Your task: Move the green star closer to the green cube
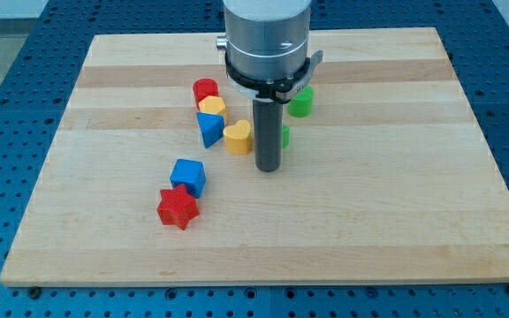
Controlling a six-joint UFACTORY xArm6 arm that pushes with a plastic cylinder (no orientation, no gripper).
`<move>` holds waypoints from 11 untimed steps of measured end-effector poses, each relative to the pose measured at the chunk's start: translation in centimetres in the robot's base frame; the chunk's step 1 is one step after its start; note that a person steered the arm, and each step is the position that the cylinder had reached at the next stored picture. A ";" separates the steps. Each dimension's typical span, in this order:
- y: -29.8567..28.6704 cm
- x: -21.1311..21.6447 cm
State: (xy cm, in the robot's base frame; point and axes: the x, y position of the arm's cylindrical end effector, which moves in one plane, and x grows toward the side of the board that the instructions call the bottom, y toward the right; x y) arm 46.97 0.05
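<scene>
So no pincer on me, just a straight dark rod, nothing to open or close and nothing held; my tip (268,168) sits down on a pale wooden board (396,212) with lengthwise plank stripes, smooth looking. Right behind the rod on the view's right there's a sliver of green block (285,135) poking out, mostly hidden by the rod, so I can't make out its shape or whether I'm touching it. A bit further toward the view's top and right of my tip is another green block (301,102), chunky, shape hard to call from here too. Just to the view's left of my tip is a yellow heart (238,137), close beside the rod. Past that, a blue triangle-ish block (208,129), a yellow block (211,106) and a red block (205,89) stacked in a line going toward the view's top. Further out toward the view's bottom left, a blue cube (188,176) and a red star (178,208) sit touching each other. All matte, solid-coloured pieces.
</scene>
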 end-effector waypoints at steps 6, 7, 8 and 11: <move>3.4 -3.1; 4.4 -3.3; 5.8 -4.2; 6.7 -5.0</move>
State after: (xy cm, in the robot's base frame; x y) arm 41.94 6.79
